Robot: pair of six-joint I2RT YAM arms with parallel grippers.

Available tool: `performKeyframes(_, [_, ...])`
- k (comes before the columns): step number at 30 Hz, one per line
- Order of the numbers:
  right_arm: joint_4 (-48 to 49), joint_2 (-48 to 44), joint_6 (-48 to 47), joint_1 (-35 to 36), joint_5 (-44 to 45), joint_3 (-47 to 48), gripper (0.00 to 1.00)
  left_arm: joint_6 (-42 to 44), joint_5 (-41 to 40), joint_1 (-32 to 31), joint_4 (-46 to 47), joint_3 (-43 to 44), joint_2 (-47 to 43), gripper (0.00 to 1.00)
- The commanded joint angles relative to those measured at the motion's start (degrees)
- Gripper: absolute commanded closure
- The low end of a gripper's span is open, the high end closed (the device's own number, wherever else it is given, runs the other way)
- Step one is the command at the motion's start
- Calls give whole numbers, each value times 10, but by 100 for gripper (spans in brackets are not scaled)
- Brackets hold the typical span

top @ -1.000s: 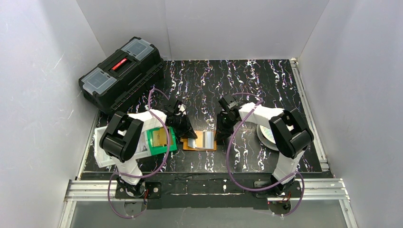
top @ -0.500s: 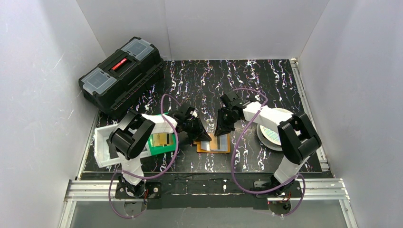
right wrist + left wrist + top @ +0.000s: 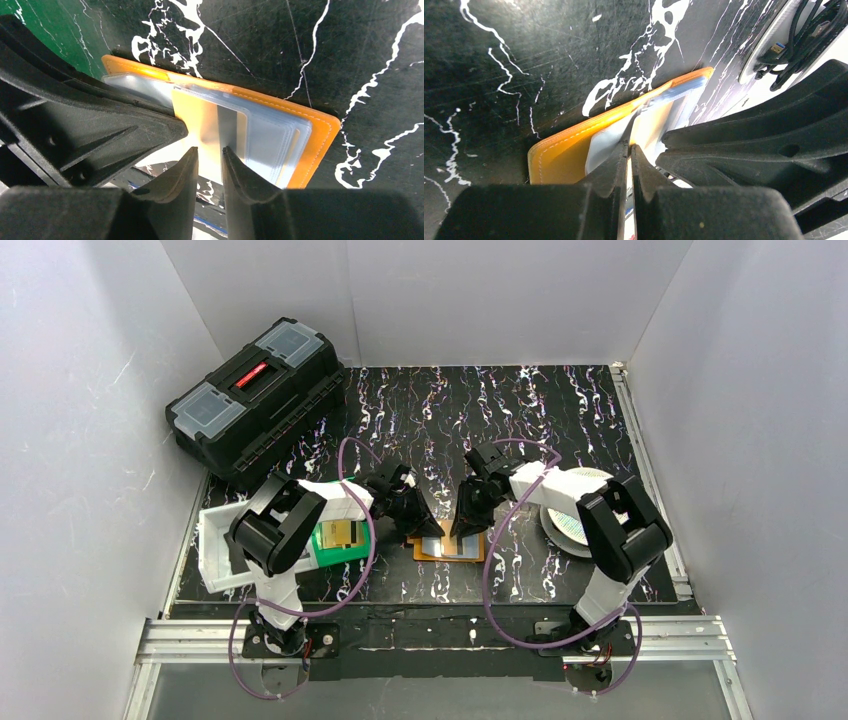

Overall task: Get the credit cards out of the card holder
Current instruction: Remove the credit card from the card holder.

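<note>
— Fingers of the right gripper: together or apart?
— Slightly apart, with a narrow gap. The tips hang just over a gold card that sticks partway out of the clear pockets.
— And the left gripper?
— Pressed together, tips down on the left half of the card holder. It lies open and flat on the table, right under both grippers.
— Farther out?
— More cards lie in the green bin just left of it, beside a white tray. A round disc sits to the right.
</note>
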Motion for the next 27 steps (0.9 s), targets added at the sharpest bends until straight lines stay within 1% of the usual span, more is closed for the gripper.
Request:
performKeyframes(1, [-4,-24,3,1,26,-20,64,20,-42,1,-56,5,10,100])
performKeyframes(6, [-3,-37,6,1,29,-28,62,26,-48,1,-82,9,10,100])
performKeyframes(16, [5,-2,3,1,23,-32,62,37,-47,2,-92,12,7,100])
performKeyframes(27, [8,-6,4,-5,29,-52,62,98,-97,3,-157,32,-10,100])
